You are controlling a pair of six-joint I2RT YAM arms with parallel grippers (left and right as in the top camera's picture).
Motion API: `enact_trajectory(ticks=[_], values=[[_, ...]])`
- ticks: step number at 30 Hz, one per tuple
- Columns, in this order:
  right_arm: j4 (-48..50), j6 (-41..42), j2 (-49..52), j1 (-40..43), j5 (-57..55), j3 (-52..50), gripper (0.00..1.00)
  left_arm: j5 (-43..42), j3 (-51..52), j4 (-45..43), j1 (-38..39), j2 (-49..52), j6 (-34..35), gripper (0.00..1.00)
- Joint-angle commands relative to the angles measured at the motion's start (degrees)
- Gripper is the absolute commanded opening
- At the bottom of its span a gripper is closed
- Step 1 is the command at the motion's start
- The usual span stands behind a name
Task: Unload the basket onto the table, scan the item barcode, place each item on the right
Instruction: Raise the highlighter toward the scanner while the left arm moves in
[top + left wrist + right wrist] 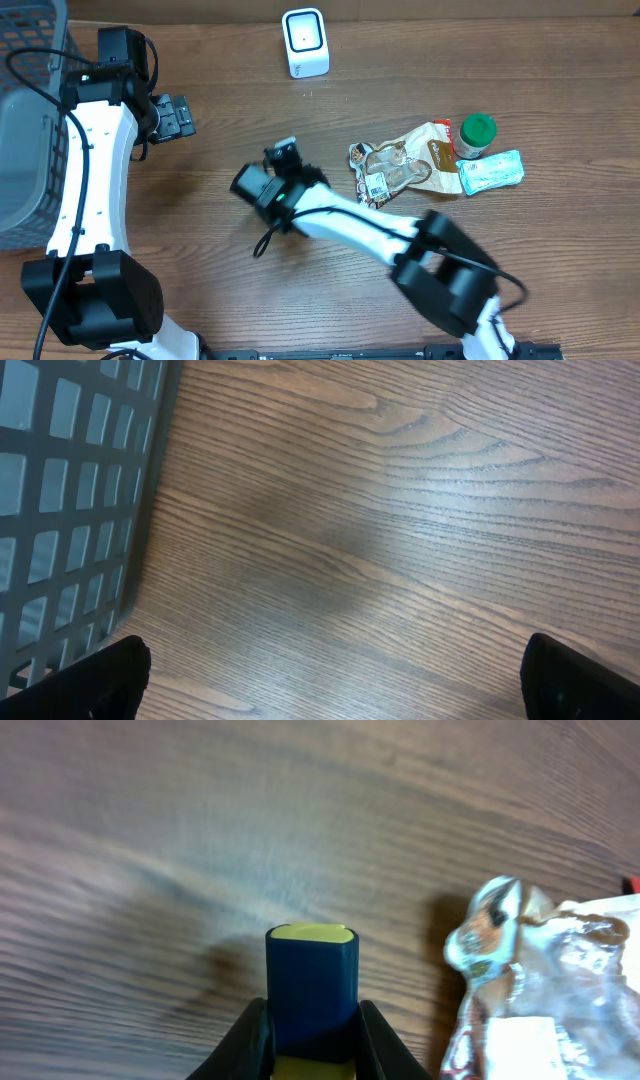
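Observation:
The item is a dark blue box with a yellow end (311,978), and my right gripper (312,1020) is shut on it, one black finger on each side. Overhead, this gripper (283,166) hovers over mid-table with the item's tip (286,148) pointing toward the back. No barcode shows on the faces I see. The white scanner (305,42) stands at the back centre, well apart from the item. My left gripper (177,115) is at the back left, open, with bare wood between its fingertips (110,678).
A grey mesh basket (25,130) fills the left edge, right beside the left gripper (335,690). A crumpled clear snack bag (400,165) lies just right of the held item, with a green-lidded jar (477,134) and a teal packet (492,172) beyond.

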State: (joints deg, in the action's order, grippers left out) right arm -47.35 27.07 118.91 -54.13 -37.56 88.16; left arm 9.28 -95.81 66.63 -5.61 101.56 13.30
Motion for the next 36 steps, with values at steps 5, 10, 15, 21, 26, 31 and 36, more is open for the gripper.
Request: enact_trajectory(ticks=[5, 10, 15, 21, 26, 31, 36], values=[[1.27, 1.03, -15.37, 11.41, 25.79, 2.45, 0.04, 0.13, 0.02, -0.02, 0.39, -0.81, -0.46, 1.0], [6.56, 1.05, -17.66, 20.35, 49.59, 2.45, 0.04, 0.13, 0.02, -0.02, 0.39, -0.81, -0.46, 1.0], [9.16, 1.05, -17.53, 26.97, 64.94, 2.45, 0.04, 0.09, 0.02, -1.62, 0.39, -0.79, -0.44, 1.0], [8.46, -1.84, -17.22, 30.77, 72.13, 1.9, 0.04, -20.33, 0.02, -0.28, 0.39, -0.81, 2.64, 1.0], [8.61, -3.41, -15.96, 31.39, 76.24, 1.9, 0.04, -36.98, 0.09, 4.26, 1.16, -0.79, -4.92, 0.97], [9.31, -4.24, -14.73, 31.39, 76.28, 1.9, 0.05, -40.63, 0.09, 7.8, 5.68, -0.81, -10.8, 0.84], [12.0, -3.08, -14.6, 32.11, 79.25, 1.9, 0.05, -40.87, 0.09, 9.18, 10.54, -0.79, -10.51, 0.6]])
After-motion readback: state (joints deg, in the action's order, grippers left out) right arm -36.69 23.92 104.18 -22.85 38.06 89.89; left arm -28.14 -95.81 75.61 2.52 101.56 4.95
